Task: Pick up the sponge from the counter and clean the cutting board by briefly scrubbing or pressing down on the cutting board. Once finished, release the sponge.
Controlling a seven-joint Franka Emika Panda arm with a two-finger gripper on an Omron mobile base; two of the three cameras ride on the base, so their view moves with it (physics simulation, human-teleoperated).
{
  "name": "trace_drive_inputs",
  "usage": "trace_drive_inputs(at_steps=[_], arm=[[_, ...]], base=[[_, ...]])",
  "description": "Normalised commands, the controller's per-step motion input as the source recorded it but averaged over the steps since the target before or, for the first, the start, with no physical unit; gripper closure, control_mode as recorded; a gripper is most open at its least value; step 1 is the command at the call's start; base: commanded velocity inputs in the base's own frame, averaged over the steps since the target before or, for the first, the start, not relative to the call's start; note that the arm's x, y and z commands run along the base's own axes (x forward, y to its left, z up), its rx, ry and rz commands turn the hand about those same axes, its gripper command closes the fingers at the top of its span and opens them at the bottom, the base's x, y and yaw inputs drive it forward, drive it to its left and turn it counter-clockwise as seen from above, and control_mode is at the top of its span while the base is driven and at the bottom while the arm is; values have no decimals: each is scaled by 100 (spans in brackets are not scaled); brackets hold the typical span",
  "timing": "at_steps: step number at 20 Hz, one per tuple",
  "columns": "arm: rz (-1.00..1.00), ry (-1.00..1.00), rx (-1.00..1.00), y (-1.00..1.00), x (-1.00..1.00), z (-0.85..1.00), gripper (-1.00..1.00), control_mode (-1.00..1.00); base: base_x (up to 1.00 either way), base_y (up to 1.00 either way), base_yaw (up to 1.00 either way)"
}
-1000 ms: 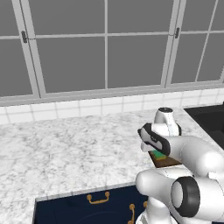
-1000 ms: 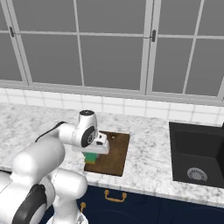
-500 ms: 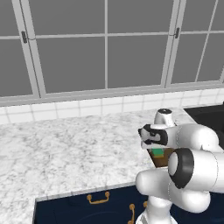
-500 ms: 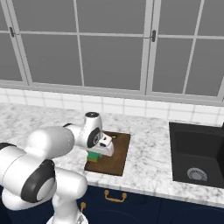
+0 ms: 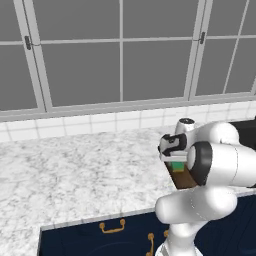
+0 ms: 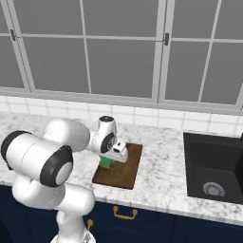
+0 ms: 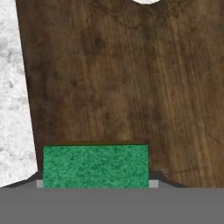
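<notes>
The dark brown cutting board [image 6: 124, 171] lies on the marbled counter [image 6: 161, 180], and it also shows under the hand [image 5: 183, 178] and close up [image 7: 131, 87]. Its small hole [image 7: 148, 1] is at the top edge of the hand view. My gripper [image 7: 96, 184] is shut on the sponge [image 7: 95, 166], whose green face is turned to the camera. The sponge [image 6: 106, 162] sits low over the board's left part, touching it or nearly so. From the left base view the gripper [image 5: 175, 159] holds the sponge [image 5: 176, 166] just above the board.
A black sink [image 6: 213, 166] is set into the counter to the right of the board. White tiled backsplash [image 6: 156, 118] and a window run along the back. Bare marble counter [image 5: 75, 170] stretches to the left. Navy cabinets with brass handles [image 6: 124, 214] lie below.
The gripper with the sponge has slid a little farther along the board, away from the front edge. The arm's elbow has risen higher.
</notes>
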Motion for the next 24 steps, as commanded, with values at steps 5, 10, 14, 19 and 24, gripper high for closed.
trace_drive_inputs(at_steps=[5,10,14,19,24], arm=[[-4,-17,0,0,60,-46,100,-100],[0,-18,0,0,50,-32,100,-100],[0,-19,0,0,44,-57,100,-100],[1,-7,1,-8,37,-55,100,-100],[9,-11,0,-16,9,-32,100,-100]], base=[[0,0,0],[0,0,0],[0,0,0],[0,0,0],[0,0,0]])
